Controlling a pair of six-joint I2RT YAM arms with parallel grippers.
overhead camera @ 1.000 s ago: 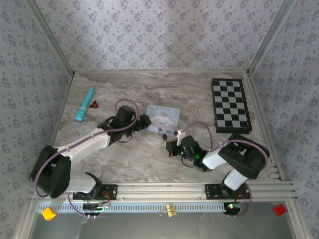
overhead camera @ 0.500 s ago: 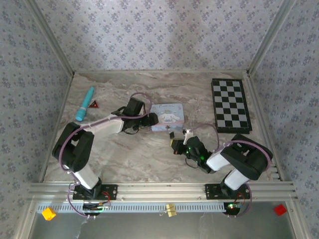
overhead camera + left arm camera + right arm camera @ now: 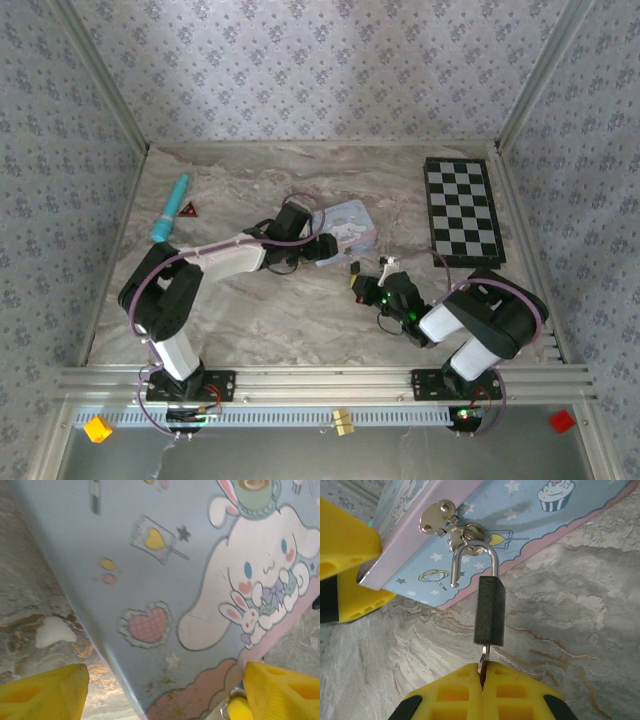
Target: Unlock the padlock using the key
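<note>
Padlock [image 3: 489, 611], small dark boxy body with a thin silvery shackle, hangs from the metal hasp [image 3: 437, 517] on the front of the pale blue cartoon tin [image 3: 545, 520]; one shackle leg sits clear of the body, so it looks sprung. Thin metal key [image 3: 483, 656] is in the bottom of the body, with the right gripper [image 3: 482, 680] fingers pressed together on it. The left gripper [image 3: 165, 672] fingers stand wide apart either side of the tin's corner over the marble table [image 3: 580, 630], not visibly clamping. Left to do, I'd judge: at most confirm release and unhook the shackle from the hasp.
</note>
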